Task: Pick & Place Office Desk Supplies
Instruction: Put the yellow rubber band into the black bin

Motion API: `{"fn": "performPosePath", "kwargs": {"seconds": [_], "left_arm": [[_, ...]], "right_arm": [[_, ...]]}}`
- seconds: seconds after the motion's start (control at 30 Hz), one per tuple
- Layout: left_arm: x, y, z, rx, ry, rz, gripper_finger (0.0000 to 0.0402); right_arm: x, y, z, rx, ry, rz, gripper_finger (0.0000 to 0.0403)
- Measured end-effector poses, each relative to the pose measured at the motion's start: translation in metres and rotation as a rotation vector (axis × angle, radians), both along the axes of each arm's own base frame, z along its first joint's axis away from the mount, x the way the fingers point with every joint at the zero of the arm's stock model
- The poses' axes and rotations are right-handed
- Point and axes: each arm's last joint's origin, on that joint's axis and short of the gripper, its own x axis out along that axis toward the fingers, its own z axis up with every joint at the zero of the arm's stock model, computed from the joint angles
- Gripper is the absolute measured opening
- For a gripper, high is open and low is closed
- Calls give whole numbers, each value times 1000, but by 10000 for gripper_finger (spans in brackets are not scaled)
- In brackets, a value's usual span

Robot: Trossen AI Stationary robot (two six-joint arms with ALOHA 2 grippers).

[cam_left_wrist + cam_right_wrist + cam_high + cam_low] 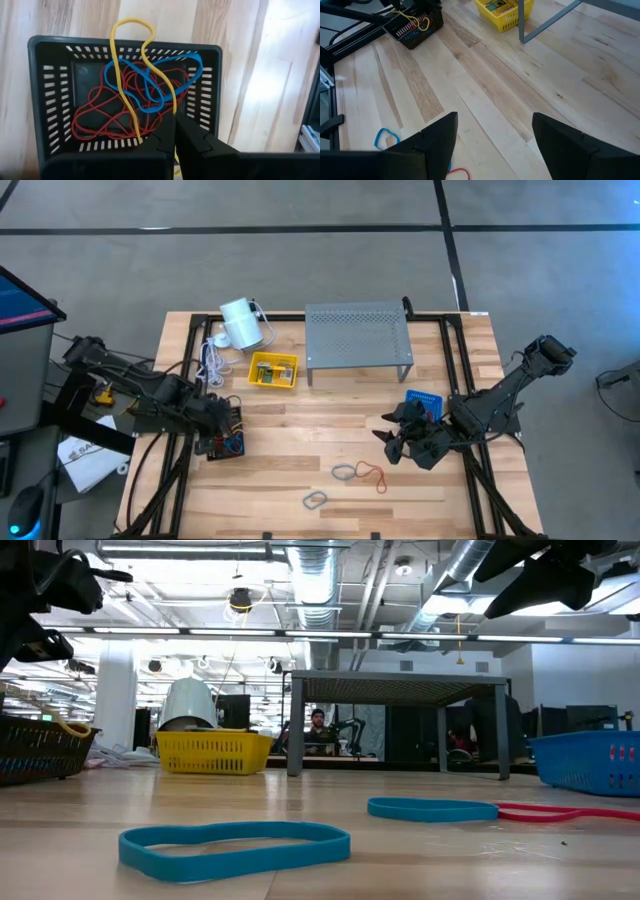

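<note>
My left gripper (173,126) is shut on a yellow rubber band (120,75) just above a black slotted basket (50,100), which holds red and blue rubber bands (150,85). In the high view this gripper (222,426) is at the table's left, over the basket (228,445). My right gripper (495,145) hangs open above bare table at the right, beside a blue basket (424,400). Loose bands lie flat on the table in front: two blue (235,843) (432,808) and a red one (565,812). My left gripper pinches the yellow rubber band's near end (169,114) between its two fingertips, coming steeply from above. Both strands run from the fingers across the basket's inside. The band's far loop (131,21) reaches past the basket's far wall.
A yellow basket (272,370) with small boxes in it stands left of the grey perforated shelf (358,335) at the back. A white cylinder with coiled cord (240,323) lies at the back left. Bare wood lies in the middle and near parts of the table.
</note>
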Motion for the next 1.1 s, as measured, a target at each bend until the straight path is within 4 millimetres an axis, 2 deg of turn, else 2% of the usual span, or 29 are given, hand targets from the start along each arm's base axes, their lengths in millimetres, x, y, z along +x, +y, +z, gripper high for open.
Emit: {"fn": "performPosePath", "kwargs": {"seconds": [0.33,0.57,1.1], "left_arm": [[9,-4,-10,29,82,-3,0],[20,-9,-14,2,72,-12,0],[31,-15,-34,46,211,-11,0]], "right_arm": [[0,0,0,0,0,0,254],[0,0,0,0,0,0,254],[0,0,0,5,2,5,254]]}}
